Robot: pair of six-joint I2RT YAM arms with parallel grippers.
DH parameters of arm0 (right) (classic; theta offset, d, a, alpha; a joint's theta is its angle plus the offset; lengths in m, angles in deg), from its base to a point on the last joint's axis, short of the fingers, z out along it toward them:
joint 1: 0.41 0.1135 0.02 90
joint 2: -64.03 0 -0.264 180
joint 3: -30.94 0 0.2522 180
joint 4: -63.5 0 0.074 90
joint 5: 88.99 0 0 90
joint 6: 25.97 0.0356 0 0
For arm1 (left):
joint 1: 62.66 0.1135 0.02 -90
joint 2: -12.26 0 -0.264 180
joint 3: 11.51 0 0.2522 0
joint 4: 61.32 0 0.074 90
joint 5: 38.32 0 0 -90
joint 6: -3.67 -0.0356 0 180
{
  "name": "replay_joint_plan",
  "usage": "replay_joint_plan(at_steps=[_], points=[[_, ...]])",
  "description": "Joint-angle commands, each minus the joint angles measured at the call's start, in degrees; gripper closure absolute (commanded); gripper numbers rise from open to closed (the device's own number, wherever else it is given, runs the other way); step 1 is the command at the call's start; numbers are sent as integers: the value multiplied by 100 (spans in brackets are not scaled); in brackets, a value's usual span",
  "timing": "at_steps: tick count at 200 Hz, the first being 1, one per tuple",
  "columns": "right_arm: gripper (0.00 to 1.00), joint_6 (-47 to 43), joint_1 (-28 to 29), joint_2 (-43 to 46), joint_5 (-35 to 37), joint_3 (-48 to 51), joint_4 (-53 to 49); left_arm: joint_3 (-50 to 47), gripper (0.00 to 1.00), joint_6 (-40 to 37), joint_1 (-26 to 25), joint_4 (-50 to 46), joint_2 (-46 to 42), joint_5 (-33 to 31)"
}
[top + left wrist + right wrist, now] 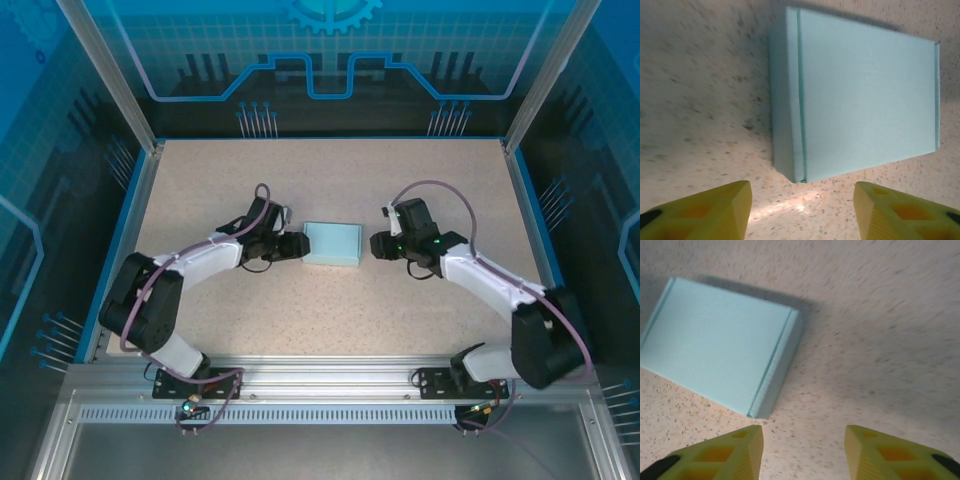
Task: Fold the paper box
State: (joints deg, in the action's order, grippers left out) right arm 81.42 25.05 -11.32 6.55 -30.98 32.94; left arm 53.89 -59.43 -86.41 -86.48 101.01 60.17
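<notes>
The paper box [333, 244] lies flat and closed on the speckled tabletop [330, 320], near its middle, between the two arms. It is a low, pale teal rectangle with its long sides running left to right in the overhead view.

From above, the left fingers [293, 246] sit just beside the box's left end and the right fingers [381, 245] just beside its right end. They are dark and small there, so neither their spread nor any contact with the box can be read from that view.

In the left wrist view the left fingers [705, 212] stand apart, holding nothing. Only their yellow tips show, cut off by the bottom edge. Bare tabletop [695, 75] lies between them, and a strip of it separates them from the paper box [865, 100]. A fold line runs close to the box's left edge, marking off a narrow panel. A thin dark slit follows its right edge, and the paper's surface is soft and slightly blurred.

In the right wrist view the right fingers [725, 452] are also spread and empty, cropped the same way at the bottom. The paper box [715, 345] lies up and to the left of them, apart from them, its left corner cut by the frame edge. A crease runs near its right edge. The tabletop [880, 340] beyond is blurred.
</notes>
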Motion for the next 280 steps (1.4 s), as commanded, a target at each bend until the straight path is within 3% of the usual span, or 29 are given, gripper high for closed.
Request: replay_joint_plan(at_steps=[1, 13, 28, 57, 72, 100, 132, 162, 204, 230, 263, 280], points=[[47, -724, 90, 730, 1373, -161, -525, 162, 39, -528, 13, -266, -812, -1144], [41, -879, 62, 1061, 1816, -40, -465, 27, 36, -763, 28, -141, -1223, -1649], [27, -1062, 20, 1420, 2290, 144, -275, -220, 32, -1073, 73, 106, -1740, -2286], [2, -1239, -273, 1875, 2709, 681, 339, -995, 7, -1630, 267, 941, -2642, -3455], [0, -1239, -565, 1963, 2759, 998, 764, -1378, 1, -1770, 494, 1298, -2970, -3678], [0, -1309, -1217, 1751, 2570, 1658, 1775, -2055, 1, -2256, 1002, 2104, -3159, -3329], [0, -1387, -1833, 1165, 1574, 2462, 3324, -2790, 1, -2582, 1510, 3464, -2539, -2702], [0, -1540, -1923, 579, 1188, 2465, 3977, -3039, 1, -2600, 1913, 4527, -1541, -1958], [0, -1692, -1956, -18, 675, 2390, 4966, -2767, 1, -2718, 2156, 5163, -868, -1545], [0, -1856, -1949, -418, 396, 2444, 5681, -2836, 1, -2682, 2364, 6086, -49, -1203], [0, -1909, -1989, -1120, 184, 2496, 6374, -2947, 1, -2689, 2375, 6333, -7, -1190], [0, -1789, -2101, -1084, 81, 2364, 6066, -2942, 1, -2689, 2375, 6333, -5, -1191]])
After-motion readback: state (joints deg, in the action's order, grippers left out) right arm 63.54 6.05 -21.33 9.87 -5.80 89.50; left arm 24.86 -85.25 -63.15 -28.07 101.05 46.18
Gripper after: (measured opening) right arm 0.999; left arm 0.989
